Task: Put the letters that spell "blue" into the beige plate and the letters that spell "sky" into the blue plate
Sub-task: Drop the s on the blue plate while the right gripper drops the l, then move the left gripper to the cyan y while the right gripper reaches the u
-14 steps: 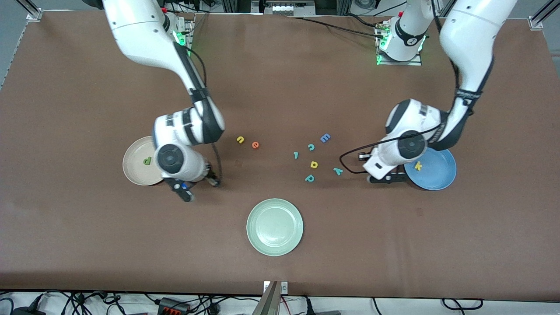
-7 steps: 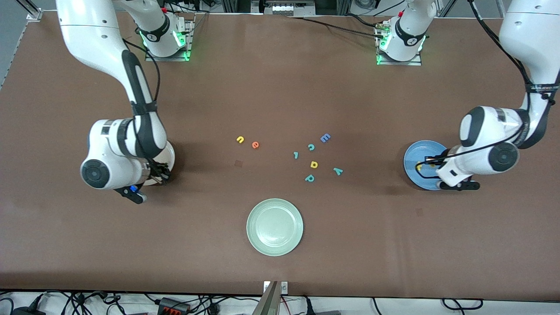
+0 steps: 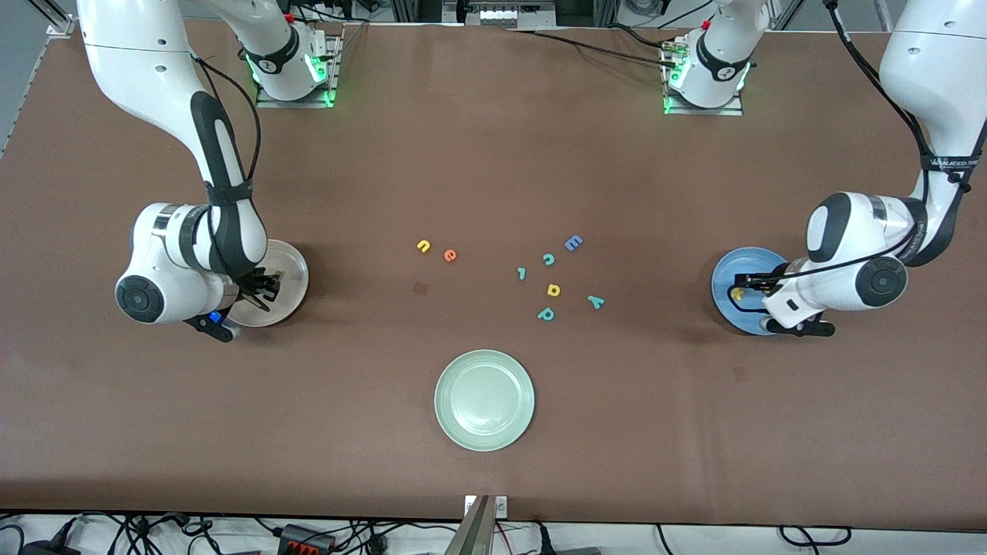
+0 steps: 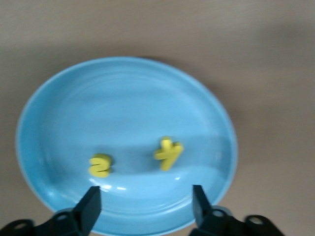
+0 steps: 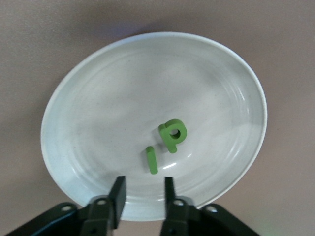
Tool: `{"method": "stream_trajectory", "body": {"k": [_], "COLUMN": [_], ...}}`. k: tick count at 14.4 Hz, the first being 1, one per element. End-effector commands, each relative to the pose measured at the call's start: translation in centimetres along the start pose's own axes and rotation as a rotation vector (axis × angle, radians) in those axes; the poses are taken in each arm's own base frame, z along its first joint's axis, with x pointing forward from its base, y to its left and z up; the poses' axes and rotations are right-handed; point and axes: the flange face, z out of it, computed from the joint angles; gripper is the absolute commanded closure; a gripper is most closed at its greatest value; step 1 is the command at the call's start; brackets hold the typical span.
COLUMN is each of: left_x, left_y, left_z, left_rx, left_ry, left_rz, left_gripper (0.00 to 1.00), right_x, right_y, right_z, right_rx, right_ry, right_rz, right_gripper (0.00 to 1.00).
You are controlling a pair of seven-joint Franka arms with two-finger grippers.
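2 wrist views reveal plate contents hidden by arms in front view. Left wrist: yellow s [image 4: 100,165] and yellow k [image 4: 168,153] in blue plate [image 4: 123,98], left gripper [image 4: 146,204] over plate, fingers spread, empty. Right wrist: green l [image 5: 152,160] and dark green b [image 5: 172,134] in beige plate [image 5: 123,88], right gripper [image 5: 143,194] over it, jaws parted, empty. Front view: between plates on brown table [image 3: 493,154], yellow u [image 3: 423,246], orange e [image 3: 449,256], teal y [image 3: 595,301]; 1 pale green plate [image 3: 484,400] nearer camera.

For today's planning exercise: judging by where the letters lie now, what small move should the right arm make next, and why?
Probably lift the right tool off the beige plate and head for the yellow u: the b and l lie released in the plate, while the u and orange e remain on the table.
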Motion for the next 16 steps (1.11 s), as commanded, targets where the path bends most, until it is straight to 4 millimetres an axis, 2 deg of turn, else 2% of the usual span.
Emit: {"method": "stream_trajectory", "body": {"k": [1, 2, 3, 5, 6, 7, 8, 10, 11, 13, 16], "left_x": [1.4, 1.8, 2.0, 2.0, 2.4, 2.8, 3.2, 4.0, 4.4, 4.7, 4.6], "left_y": [6.1, 8.4, 10.7, 16.0, 17.2, 17.4, 17.6, 18.6, 19.3, 18.3, 18.5], "left_z": [-2.4, -3.3, -4.0, -4.6, -4.4, -4.2, -4.4, -4.8, -4.7, -4.6, -3.0], "left_rx": [-0.002, 0.001, 0.003, 0.006, -0.033, -0.091, -0.149, -0.220, -0.233, -0.235, -0.208], "left_ry": [0.042, 0.062, 0.077, 0.096, 0.085, 0.059, 0.035, 0.002, -0.010, -0.017, -0.039], "left_rz": [0.081, 0.065, 0.016, -0.072, -0.216, -0.355, -0.466, -0.588, -0.617, -0.651, -0.653], "left_gripper": [0.00, 0.00, 0.00, 0.00, 0.00, 0.00, 0.00, 0.00, 0.00, 0.00, 0.00], "right_x": [-2.2, -3.5, -5.5, -9.6, -10.9, -11.3, -12.6, -15.1, -16.3, -18.5, -21.5], "right_y": [-1.4, -3.0, -5.6, -10.7, -12.1, -12.4, -13.6, -15.9, -17.0, -19.1, -21.7], "right_z": [-3.9, -4.6, -4.8, -4.1, -3.6, -3.4, -2.5, -1.4, -1.2, -0.6, 2.4], "right_rx": [0.044, 0.044, 0.034, 0.014, 0.009, 0.006, -0.001, -0.011, -0.018, -0.017, -0.001], "right_ry": [0.039, 0.042, 0.055, 0.081, 0.089, 0.088, 0.076, 0.071, 0.079, 0.124, 0.229], "right_rz": [-0.064, -0.095, -0.149, -0.237, -0.264, -0.284, -0.343, -0.433, -0.475, -0.591, -0.707], "right_gripper": [0.00, 0.00, 0.00, 0.00, 0.00, 0.00, 0.00, 0.00, 0.00, 0.00, 0.00]}}
